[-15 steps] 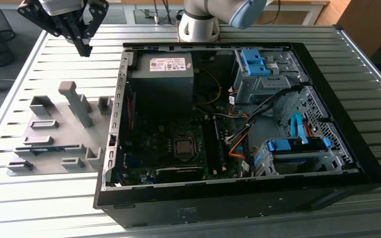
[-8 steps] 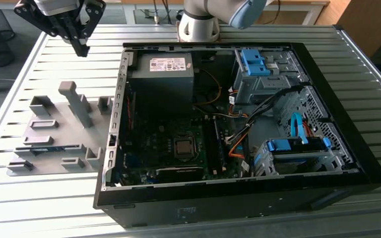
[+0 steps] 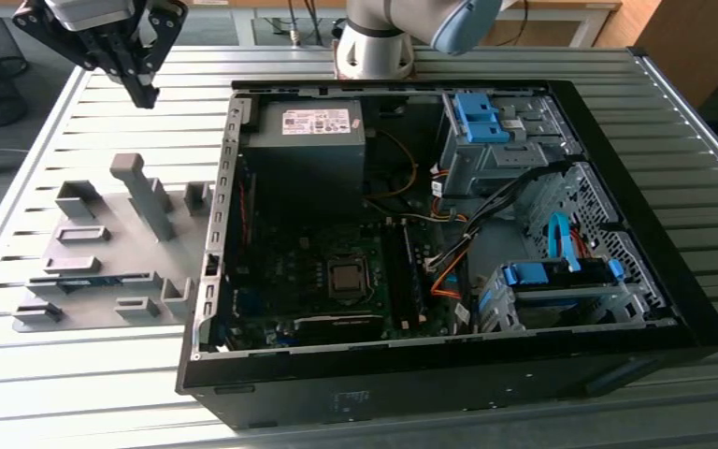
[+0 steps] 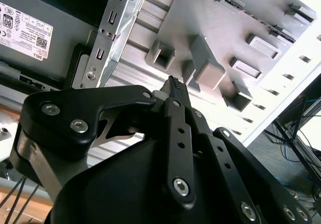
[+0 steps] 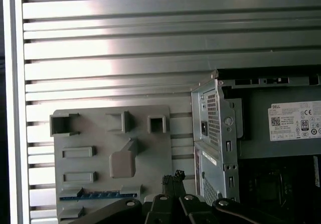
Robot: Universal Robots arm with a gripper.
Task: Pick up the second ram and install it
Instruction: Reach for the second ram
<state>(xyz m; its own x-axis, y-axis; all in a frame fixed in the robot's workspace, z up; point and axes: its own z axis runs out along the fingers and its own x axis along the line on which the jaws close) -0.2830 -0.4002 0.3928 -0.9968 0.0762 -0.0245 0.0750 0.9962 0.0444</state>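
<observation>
Second ram [image 5: 100,195]: judged light, stiff, fragile; on edge in grey fixture [image 5: 95,136]. Best held across its flat faces, mid-length. Tool [image 3: 146,94] clenched, empty, well apart.

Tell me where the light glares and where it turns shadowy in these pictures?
First wrist view: strong glare streaks the slatted table, while the second ram lies outside the glare. Second wrist view: the gripper looms close and dark. Exterior view: uneven light, dim inside the computer case.
</observation>
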